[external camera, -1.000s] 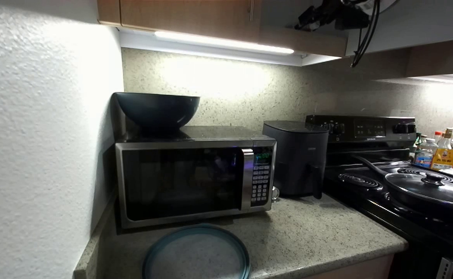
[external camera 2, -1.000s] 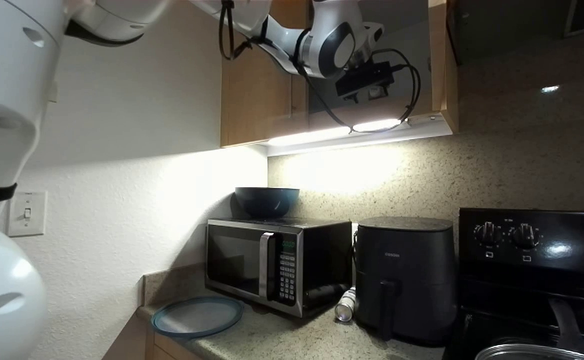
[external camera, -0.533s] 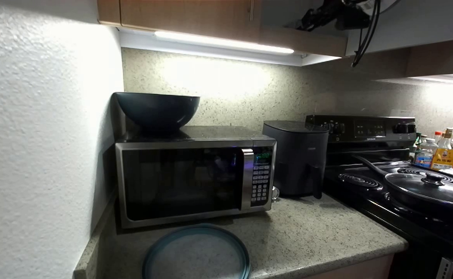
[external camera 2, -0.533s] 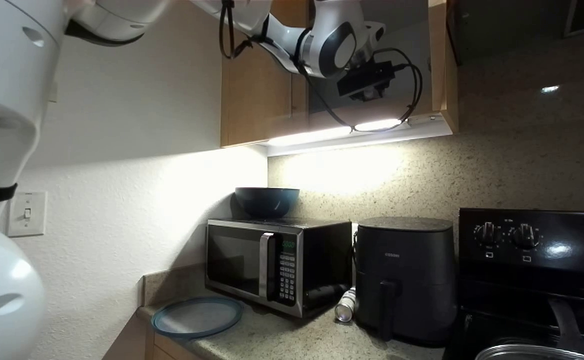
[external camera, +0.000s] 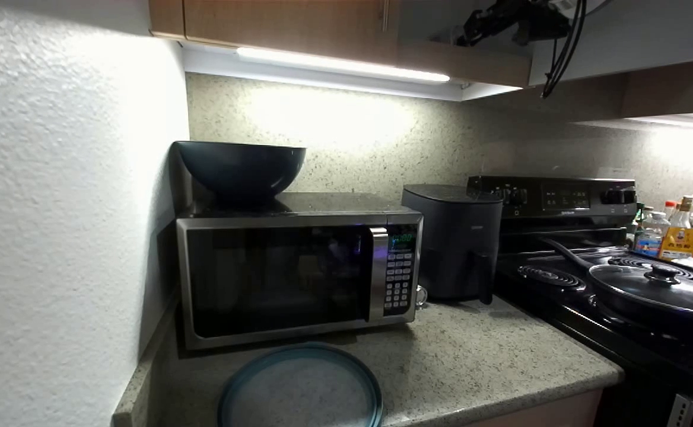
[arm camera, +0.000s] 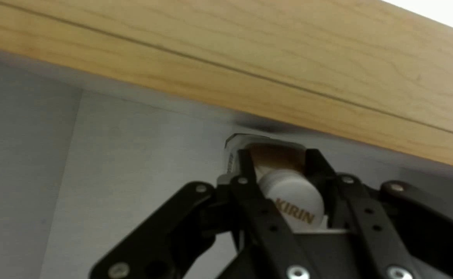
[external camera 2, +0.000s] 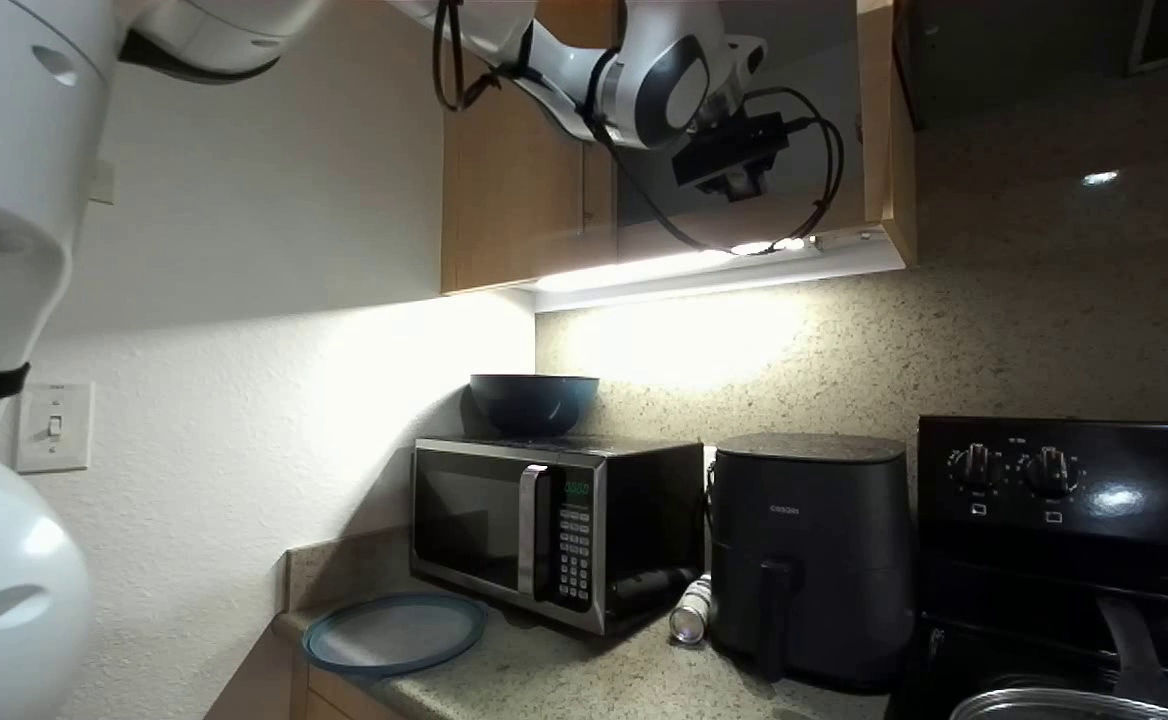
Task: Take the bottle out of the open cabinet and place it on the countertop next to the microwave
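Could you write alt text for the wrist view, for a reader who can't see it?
The gripper has its black fingers on either side of a bottle, brown beyond its white cap marked KIRIN, inside the open cabinet; whether it grips yet is unclear. A pale wood band slants down to the right across the upper part.

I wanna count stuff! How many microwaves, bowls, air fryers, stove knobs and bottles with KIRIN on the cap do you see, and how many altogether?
Microwave: 1
Bowl: 1
Air fryer: 1
Stove knobs: 4
KIRIN-capped bottle: 1
Total: 8
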Tool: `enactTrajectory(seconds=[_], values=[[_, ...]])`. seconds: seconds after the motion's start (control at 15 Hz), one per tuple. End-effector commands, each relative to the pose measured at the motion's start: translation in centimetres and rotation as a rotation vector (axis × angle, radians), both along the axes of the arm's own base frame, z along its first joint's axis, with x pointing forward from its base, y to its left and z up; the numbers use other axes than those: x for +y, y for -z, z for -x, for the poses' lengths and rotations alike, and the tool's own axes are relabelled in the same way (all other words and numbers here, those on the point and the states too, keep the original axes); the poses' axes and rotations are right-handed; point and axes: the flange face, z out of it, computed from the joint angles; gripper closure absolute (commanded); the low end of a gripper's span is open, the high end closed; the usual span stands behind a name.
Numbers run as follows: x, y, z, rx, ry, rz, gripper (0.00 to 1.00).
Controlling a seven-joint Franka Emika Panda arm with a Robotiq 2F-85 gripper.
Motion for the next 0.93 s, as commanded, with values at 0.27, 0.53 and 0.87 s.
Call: enactTrajectory(seconds=[0.27,0.53,0.87], values=[[3.6,-4.4,8.5,-0.072,0.0,0.121,0.87],[5.6,-5.4,13.3,-0.051,0.033,0.086,0.87],[6.5,-6.1,14.9,-0.071,0.09,0.005,0.63]])
